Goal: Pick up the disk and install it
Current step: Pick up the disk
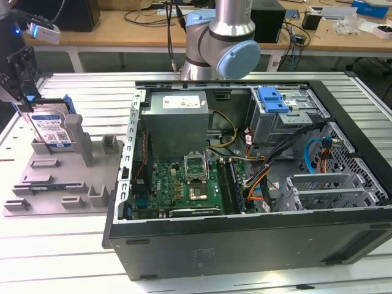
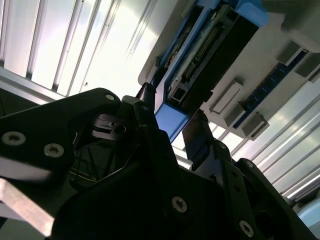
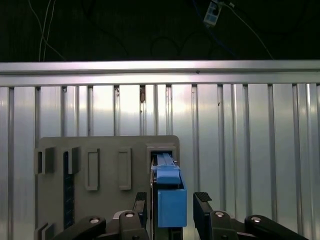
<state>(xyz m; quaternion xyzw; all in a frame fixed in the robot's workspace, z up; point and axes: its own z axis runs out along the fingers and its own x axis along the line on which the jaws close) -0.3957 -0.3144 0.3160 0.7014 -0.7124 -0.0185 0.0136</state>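
Observation:
The disk [image 1: 50,128] stands on edge in a slot of the grey holder [image 1: 61,177] at the exterior view's left; it is silver with a white-and-blue label and blue side rails. My gripper [image 1: 26,98] hangs over its upper end. In the first wrist view the gripper [image 3: 171,206] is open and straddles the disk's blue rail [image 3: 171,197]; one of its fingers [image 3: 202,202] stands a little off the rail. The second wrist view shows the same: the gripper [image 2: 171,125] sits around the disk's [image 2: 210,45] end.
An open computer case [image 1: 245,228] lies on the ribbed metal table [image 1: 61,257], with a motherboard, cables and a drive cage carrying a blue latch [image 1: 272,100]. The arm's base [image 1: 220,43] stands behind the case. The holder [image 3: 105,150] has several upright posts.

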